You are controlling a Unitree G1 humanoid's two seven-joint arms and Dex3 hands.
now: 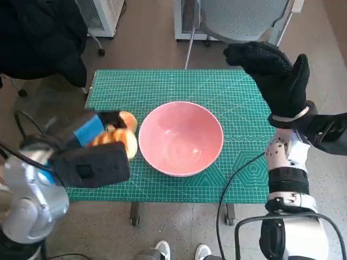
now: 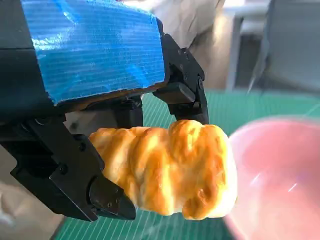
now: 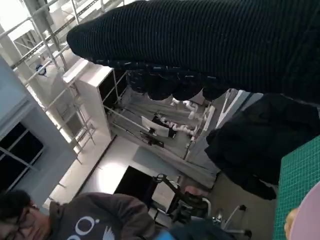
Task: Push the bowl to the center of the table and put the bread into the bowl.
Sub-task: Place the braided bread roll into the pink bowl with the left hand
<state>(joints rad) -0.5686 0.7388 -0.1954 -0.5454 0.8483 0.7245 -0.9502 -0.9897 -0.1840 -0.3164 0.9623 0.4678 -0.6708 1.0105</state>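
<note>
A pink bowl (image 1: 181,138) stands near the middle of the green mat (image 1: 162,86). My left hand (image 1: 100,132) grips a golden twisted piece of bread (image 1: 120,136) just left of the bowl's rim, lifted off the mat. The left wrist view shows the bread (image 2: 170,170) held between the black fingers (image 2: 107,197), with the bowl's rim (image 2: 280,175) close beside it. My right hand (image 1: 274,73) in the black glove hovers above the mat's far right corner, fingers spread and holding nothing. In the right wrist view the glove (image 3: 210,40) is a dark band.
The mat-covered table's front edge (image 1: 179,201) is near me, with feet below it. A grey office chair (image 1: 238,19) stands behind the table and dark clothing (image 1: 38,38) lies at the far left. A person (image 3: 75,220) appears in the right wrist view.
</note>
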